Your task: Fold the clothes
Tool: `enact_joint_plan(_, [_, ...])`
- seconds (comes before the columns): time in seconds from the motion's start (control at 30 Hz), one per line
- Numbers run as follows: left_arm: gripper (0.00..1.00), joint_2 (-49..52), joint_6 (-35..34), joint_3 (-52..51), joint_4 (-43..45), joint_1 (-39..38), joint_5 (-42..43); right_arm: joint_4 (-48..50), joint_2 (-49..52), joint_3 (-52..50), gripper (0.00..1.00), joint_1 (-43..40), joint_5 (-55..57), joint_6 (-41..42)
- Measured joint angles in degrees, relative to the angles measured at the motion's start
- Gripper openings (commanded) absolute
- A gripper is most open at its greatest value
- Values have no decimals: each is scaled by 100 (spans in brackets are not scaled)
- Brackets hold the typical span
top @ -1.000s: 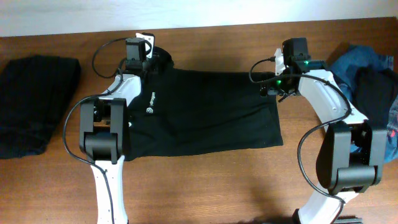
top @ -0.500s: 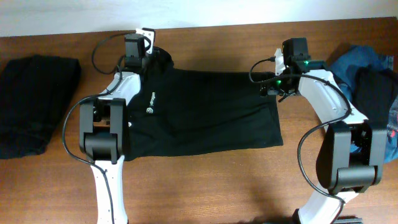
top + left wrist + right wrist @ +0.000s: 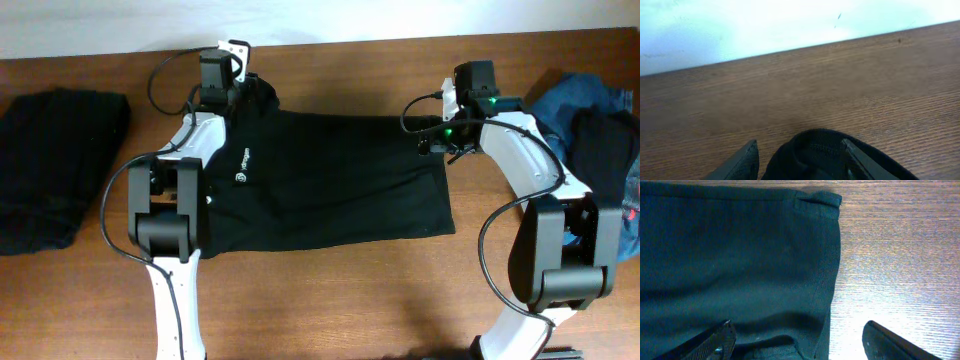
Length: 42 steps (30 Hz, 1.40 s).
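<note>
A black T-shirt (image 3: 330,180) with a small white chest logo (image 3: 240,178) lies spread flat across the table's middle. My left gripper (image 3: 238,85) is at its far left corner. In the left wrist view a rounded bunch of black fabric (image 3: 815,152) sits between the parted fingers of the left gripper (image 3: 800,161); bare wood shows between the left finger (image 3: 742,161) and the cloth. My right gripper (image 3: 437,140) hovers at the shirt's far right corner, wide open (image 3: 800,342), straddling the shirt's side edge (image 3: 832,280) with nothing gripped.
A stack of black clothes (image 3: 50,170) lies at the table's left end. At the right end is a heap with a blue denim piece (image 3: 575,100) and dark garments (image 3: 605,145). A white wall (image 3: 330,20) runs close behind the table's far edge.
The left gripper's jaws have spread apart around the black bunch, and the left wrist has crept slightly toward the wall. The right arm and the shirt's body have not moved.
</note>
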Motion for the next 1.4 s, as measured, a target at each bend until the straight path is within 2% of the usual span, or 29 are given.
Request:
enact_joint_plan(0.17, [50,162,0,2,20,0,0,0,0,0,86,0,2,-2])
enact_joint_plan(0.23, [38,221,4,2,20,2,0,0,0,0,86,0,0,-2])
enact_joint_plan(0.3, [34,245,7,2,26,7,0,0,0,0,86,0,0,2])
enact_joint_plan(0.4, [13,251,4,2,24,11,0,0,0,0,86,0,0,-4])
enact_joint_plan(0.5, [1,251,20,9,7,28,17,0,0,0,83,0,0,-2])
enact_joint_plan(0.57, [0,251,42,81,-160,46,22,0,0,0,80,0,7,-4])
enact_joint_plan(0.97, [1,251,39,1467,-1766,83,22,2,0,-4,80,0,116,-2])
enact_joint_plan(1.23, [1,251,39,1589,-2343,136,20,455,0,-22,70,0,245,-55])
enact_joint_plan(1.4, [1,251,39,1589,-2533,254,20,791,0,-26,70,0,260,-107])
